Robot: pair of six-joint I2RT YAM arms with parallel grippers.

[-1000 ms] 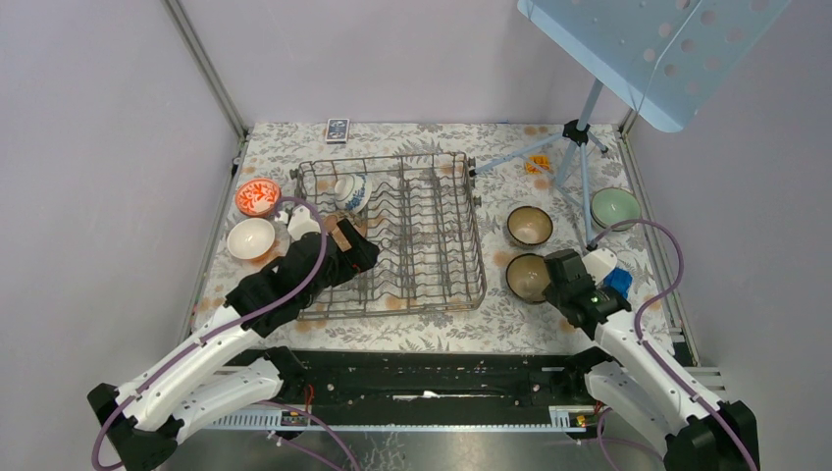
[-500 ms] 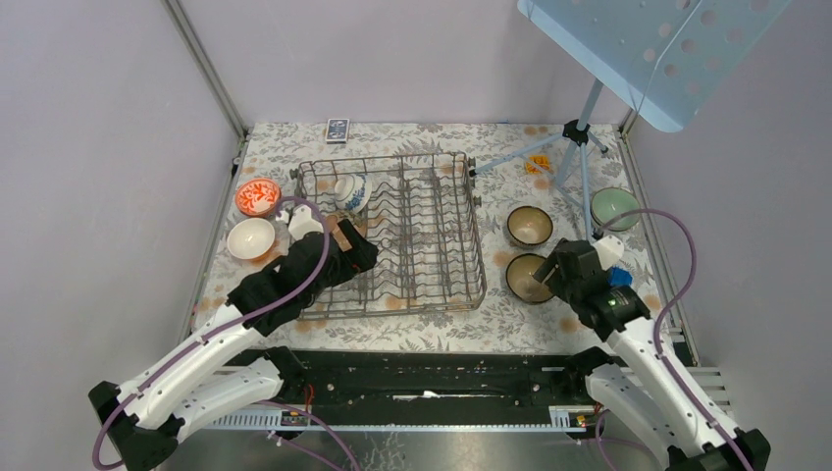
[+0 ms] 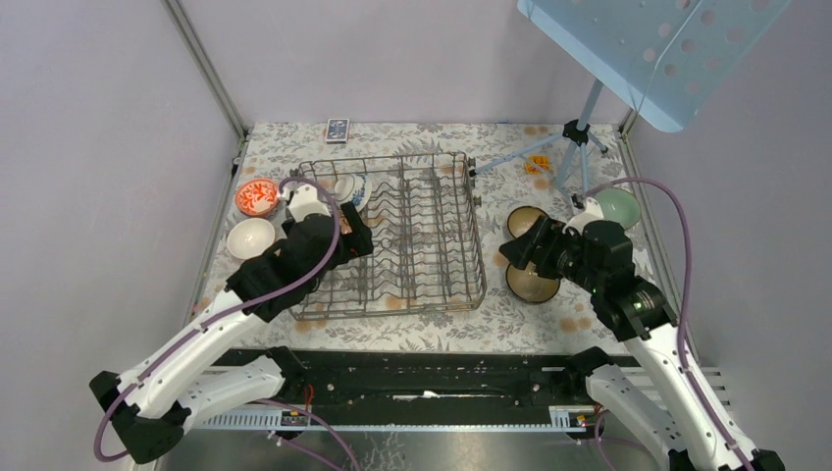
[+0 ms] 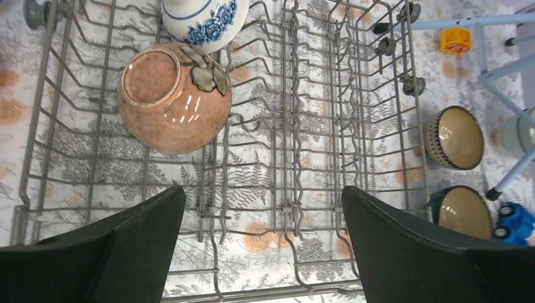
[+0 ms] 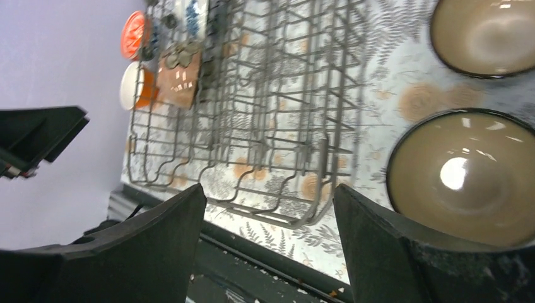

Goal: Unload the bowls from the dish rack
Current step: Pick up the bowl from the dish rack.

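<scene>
The grey wire dish rack stands mid-table. In the left wrist view a pink-brown bowl lies tipped in its back left part, with a blue-and-white bowl behind it. My left gripper hovers open over the rack's left side, nearer than both bowls and empty. My right gripper is open and empty, above the left edge of the near brown bowl and pointing at the rack. A second brown bowl sits behind that one.
An orange bowl and a white bowl sit left of the rack. A green bowl is at the far right. A tripod with a blue panel stands back right. A blue toy lies by the near brown bowl.
My right gripper opened beside the near brown bowl, rose and swung left toward the rack. My left gripper moved farther back over the rack's left side.
</scene>
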